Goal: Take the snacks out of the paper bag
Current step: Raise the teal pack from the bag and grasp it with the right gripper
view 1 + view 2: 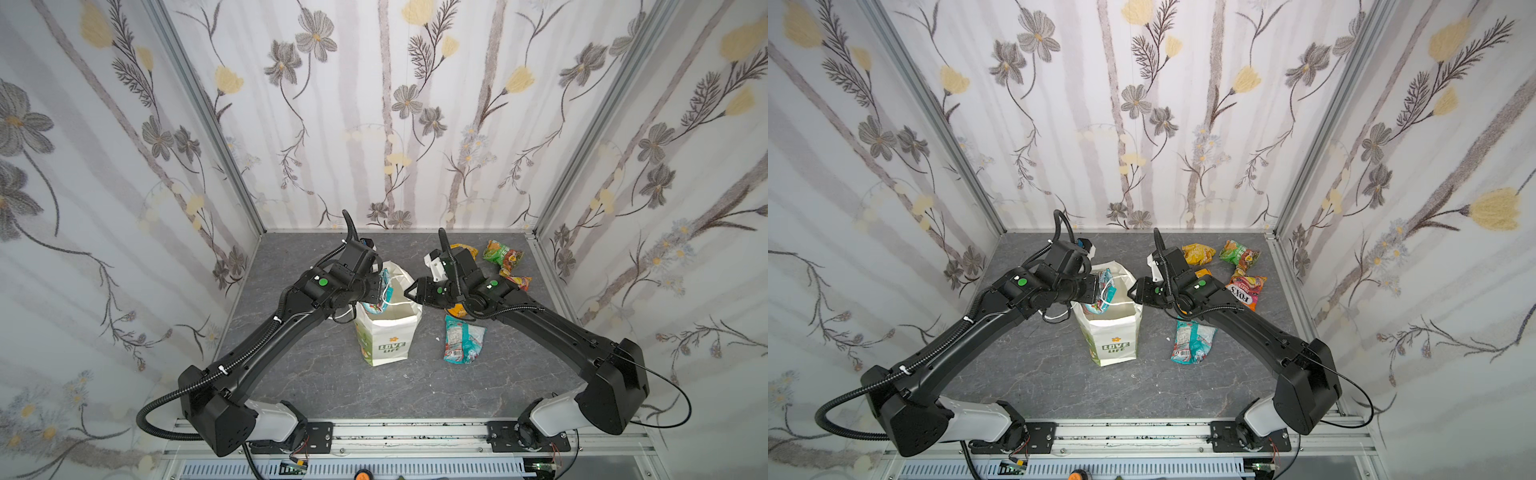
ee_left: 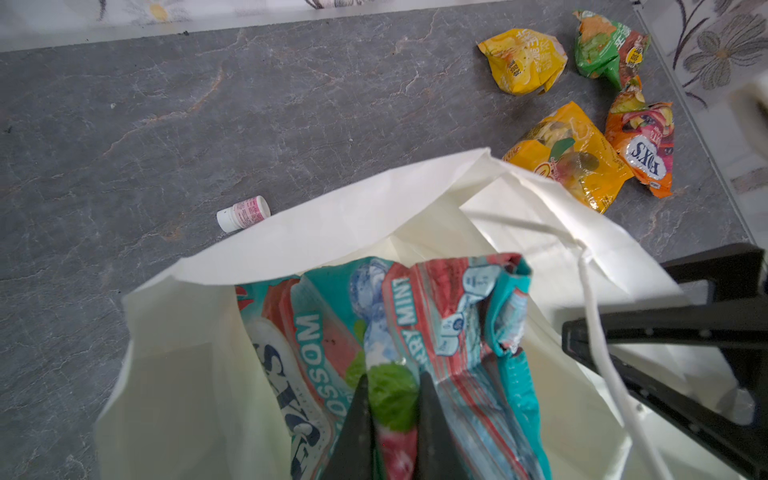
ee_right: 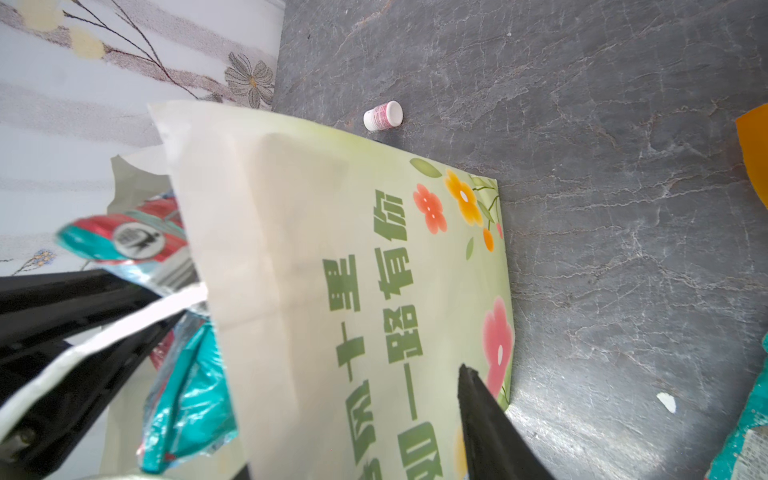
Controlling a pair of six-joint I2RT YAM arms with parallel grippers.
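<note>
- Left gripper (image 2: 394, 376) clamped on teal packet (image 2: 436, 316), which protrudes from the paper bag (image 1: 388, 336) mouth, frame centre — evidently to draw it clear.
- Right gripper (image 1: 409, 291), jaws apart, astride the bag's wall — likely steadying it.

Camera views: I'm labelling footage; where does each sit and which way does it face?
Top views: high above the robot's base, looking down at the table; left arm and right arm show.
Left wrist: on the left arm, facing into the paper bag; left gripper pinches a teal MINT packet.
Right wrist: on the right arm, facing the bag's printed side; the open right gripper shows.
Shared: both wrist views catch the pink-and-white bottle.
</note>
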